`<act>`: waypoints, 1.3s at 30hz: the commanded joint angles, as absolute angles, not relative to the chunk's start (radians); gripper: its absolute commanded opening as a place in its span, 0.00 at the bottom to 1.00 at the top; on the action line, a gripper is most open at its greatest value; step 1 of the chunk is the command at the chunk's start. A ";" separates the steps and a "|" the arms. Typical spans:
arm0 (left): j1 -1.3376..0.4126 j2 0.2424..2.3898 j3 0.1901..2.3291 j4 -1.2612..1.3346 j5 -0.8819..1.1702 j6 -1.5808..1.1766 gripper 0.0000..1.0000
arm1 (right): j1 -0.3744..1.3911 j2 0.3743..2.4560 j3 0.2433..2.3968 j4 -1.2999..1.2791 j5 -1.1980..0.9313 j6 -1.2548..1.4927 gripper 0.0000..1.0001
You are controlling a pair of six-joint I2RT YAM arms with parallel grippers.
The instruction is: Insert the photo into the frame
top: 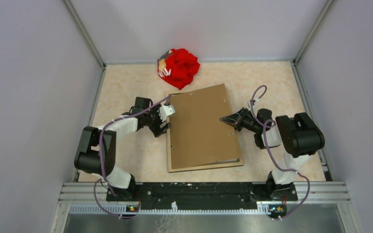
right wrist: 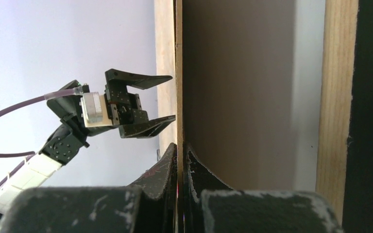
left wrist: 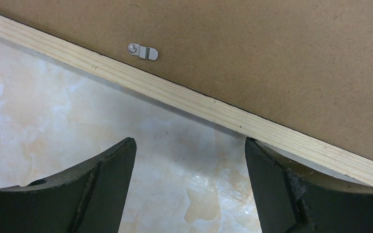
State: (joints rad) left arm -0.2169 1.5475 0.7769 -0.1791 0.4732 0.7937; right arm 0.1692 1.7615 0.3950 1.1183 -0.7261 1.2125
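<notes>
Brown backing board over pale-wood frame [left wrist: 199, 108]; right gripper [top: 222, 119] clamps its edge, left gripper [top: 168, 119] apart

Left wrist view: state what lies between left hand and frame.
That view shows only bare tabletop between the open left hand and the wooden edge of the frame.

Left claw [left wrist: 189, 143] gapes (arms reaching inward); right claw [right wrist: 180, 148] pinched shut.

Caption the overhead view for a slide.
Right gripper pinches the backing board over the frame; left gripper open at the opposite edge.
</notes>
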 commanded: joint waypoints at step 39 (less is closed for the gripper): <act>-0.244 1.568 0.829 -0.193 0.529 0.799 0.85 | 0.192 1.727 0.573 0.978 -0.711 0.989 0.00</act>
State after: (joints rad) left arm -0.2314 1.5623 0.7940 -0.2070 0.4740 0.8062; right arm 0.1745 1.7527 0.5446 0.9321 -0.7319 1.0569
